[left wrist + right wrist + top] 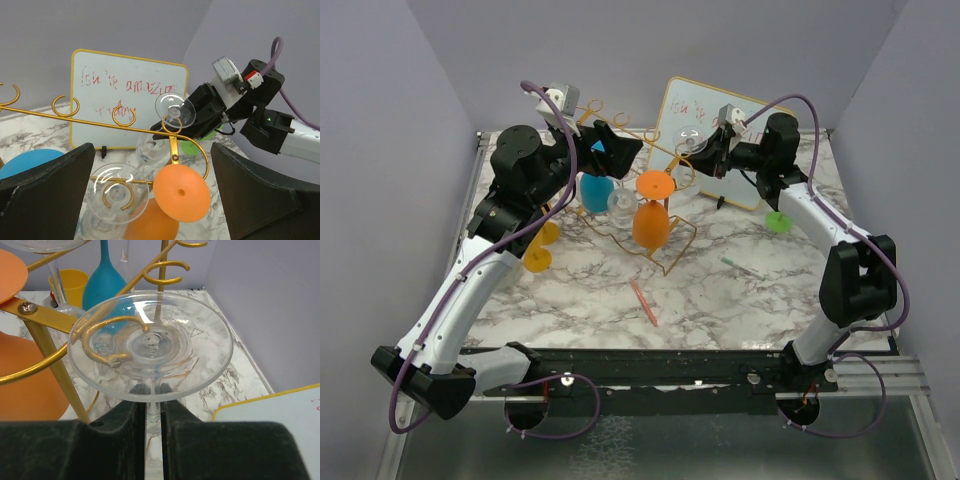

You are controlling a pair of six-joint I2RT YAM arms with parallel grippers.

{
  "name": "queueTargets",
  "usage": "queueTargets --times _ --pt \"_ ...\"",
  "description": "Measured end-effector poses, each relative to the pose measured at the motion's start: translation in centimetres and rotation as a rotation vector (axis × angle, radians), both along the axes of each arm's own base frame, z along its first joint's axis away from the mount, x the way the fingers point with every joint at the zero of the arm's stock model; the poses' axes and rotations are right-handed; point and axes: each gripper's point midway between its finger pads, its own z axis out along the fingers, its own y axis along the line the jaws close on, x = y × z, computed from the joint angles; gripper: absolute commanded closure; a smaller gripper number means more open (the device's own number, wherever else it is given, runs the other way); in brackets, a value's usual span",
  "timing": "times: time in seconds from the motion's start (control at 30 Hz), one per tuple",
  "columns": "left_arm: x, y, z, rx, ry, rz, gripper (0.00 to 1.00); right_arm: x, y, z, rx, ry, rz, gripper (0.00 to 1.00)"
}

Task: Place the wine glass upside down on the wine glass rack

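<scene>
The right gripper (152, 415) is clamped on the stem of the clear wine glass (150, 347). The glass is held foot-up and bowl-down, its foot just above a curled end loop of the gold wine glass rack (47, 320), beside a hanging orange glass (652, 225). The left gripper (613, 148) hovers near the rack's top, jaws spread wide and empty.

Robot lab test cell, plain partition walls (380, 120), marble-print tabletop (740, 305), arms (470, 290) bolted to a rail (670, 366).
</scene>
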Motion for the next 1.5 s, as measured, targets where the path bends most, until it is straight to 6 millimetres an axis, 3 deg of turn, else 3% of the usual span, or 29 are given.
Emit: queueTargets --times 0.47,0.8,0.97,1.2,1.33,1.5 --pt "-0.1 -0.1 0.0 0.004 -0.001 -0.007 0.01 -0.7 0.6 1.3 0.035 -0.016 0.041 0.98" --pt "0.1 -0.2 -0.3 0.013 0.000 -0.010 0.01 -1.6 1.1 0.9 0.032 -0.008 0.080 0.95" --pt "0.1 -0.3 -0.4 0.017 -0.001 -0.014 0.01 -1.6 1.1 0.7 0.028 0.008 0.079 0.81" --pt "0.2 -0.3 -0.5 0.022 -0.002 -0.017 0.01 -1.9 1.0 -1.1 0.010 0.077 0.067 0.74" --pt "0.2 -0.4 -0.5 0.025 -0.004 -0.017 0.01 -2.5 0.8 -1.0 0.011 0.080 0.056 0.50" --pt "0.2 -0.3 -0.5 0.028 -0.006 -0.017 0.01 -3.1 0.4 -1.4 0.006 0.099 0.036 0.41"
